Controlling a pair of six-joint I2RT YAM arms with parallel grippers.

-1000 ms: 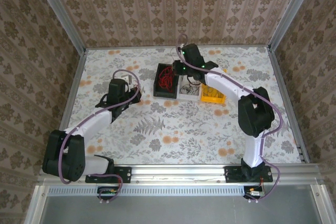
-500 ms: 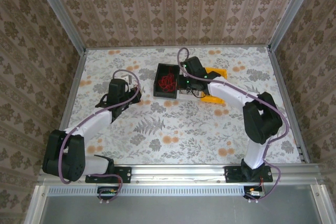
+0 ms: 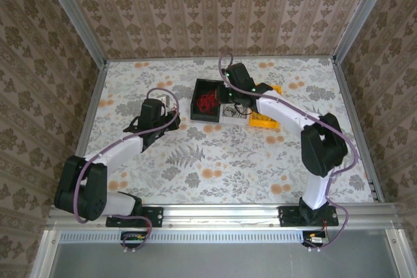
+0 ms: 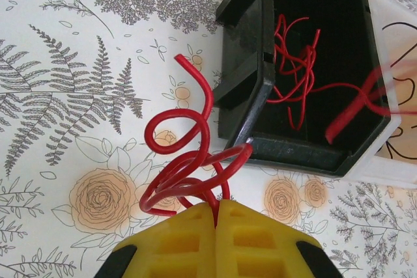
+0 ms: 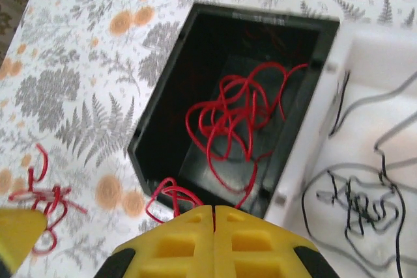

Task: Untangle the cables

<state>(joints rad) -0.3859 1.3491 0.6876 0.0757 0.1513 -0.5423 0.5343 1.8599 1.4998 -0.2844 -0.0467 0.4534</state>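
**Inspector:** Left jaws, state?

**Arm:** Together, clamped on a red coil (image 4: 186, 167). It curls out from between my yellow fingertips (image 4: 182, 239) over the floral bench (image 4: 58, 43), just beside a corner of the black bin (image 4: 260, 96).

**Inspector:** Right jaws?

**Arm:** Pressed flat together, over the black bin's near corner where it meets the white bin (image 5: 391, 63). A red loop (image 5: 168, 198) sits at their tips. I cannot tell whether it is pinched.

**Inspector:** Remaining cables?

**Arm:** A tangle of red cables (image 5: 234, 112) lies inside the black bin. Black cables (image 5: 355, 203) lie in the white bin, which touches it. A yellow bin (image 3: 262, 120) stands on the white bin's other side. I cannot make out its contents.
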